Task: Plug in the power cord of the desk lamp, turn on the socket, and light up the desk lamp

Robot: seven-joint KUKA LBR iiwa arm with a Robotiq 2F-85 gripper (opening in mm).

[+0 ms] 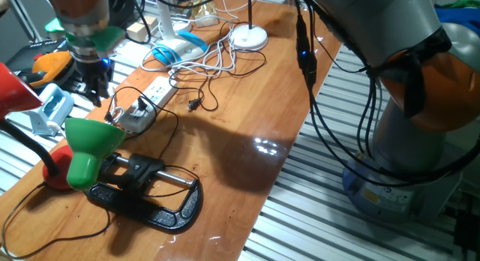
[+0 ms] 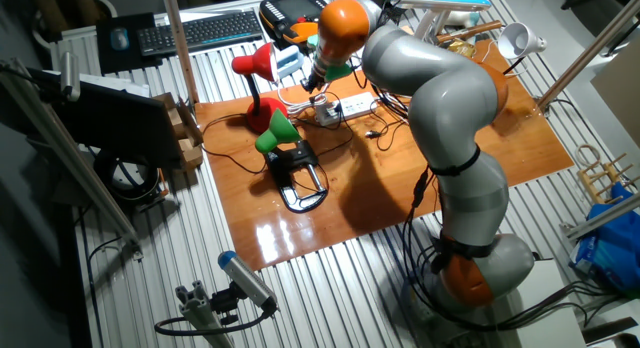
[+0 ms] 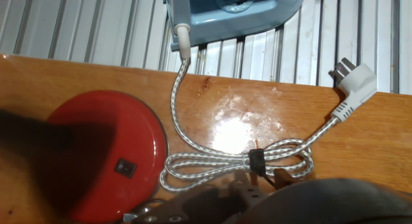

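The gripper (image 1: 96, 87) hangs over the left end of the wooden table (image 1: 255, 126), above the near end of the socket (image 1: 154, 92). Its dark fingers point down. I cannot tell how wide they are, but I see nothing between them.

The socket is a long white strip lying flat on the table. A small black plug (image 1: 193, 105) lies loose on the wood just beside it.

A green lamp (image 1: 91, 145) sits in front of the socket, fixed to a black clamp (image 1: 154, 197). A red lamp (image 2: 256, 73) stands at the table's left edge.

The hand view shows the red lamp's round base (image 3: 112, 153), a looped braided cord (image 3: 238, 161) and a white plug (image 3: 353, 85).
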